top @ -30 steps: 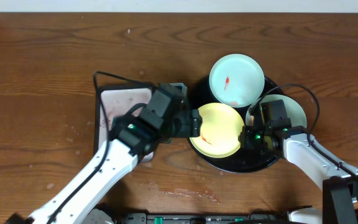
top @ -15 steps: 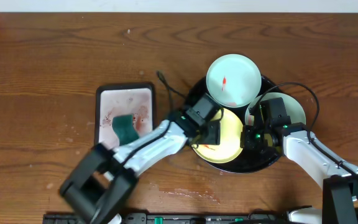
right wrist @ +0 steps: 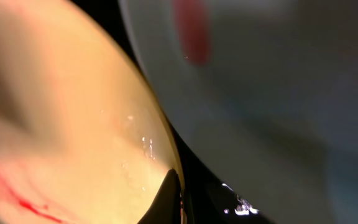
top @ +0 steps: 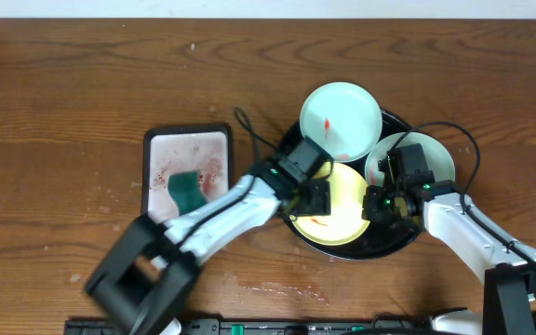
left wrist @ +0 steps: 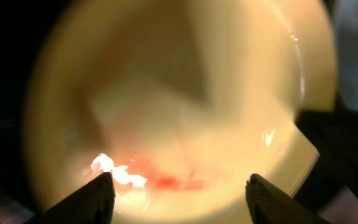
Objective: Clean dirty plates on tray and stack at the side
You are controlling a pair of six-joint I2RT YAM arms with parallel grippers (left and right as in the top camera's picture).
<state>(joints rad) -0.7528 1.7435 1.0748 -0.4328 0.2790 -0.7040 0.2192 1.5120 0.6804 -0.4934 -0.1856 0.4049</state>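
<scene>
Honestly, left gripper [left wrist: 179,186] gaped empty over yellow plate [top: 342,212]; right gripper [right wrist: 170,193] closed tight at its rim, hold unclear. Weak pinch could've tipped plate.

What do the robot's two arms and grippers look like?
The left arm and right arm have white shells, black joints and black wrists. A thin black cable loops off each wrist, beside a small green light. The left gripper has dark, tapered fingers.
</scene>
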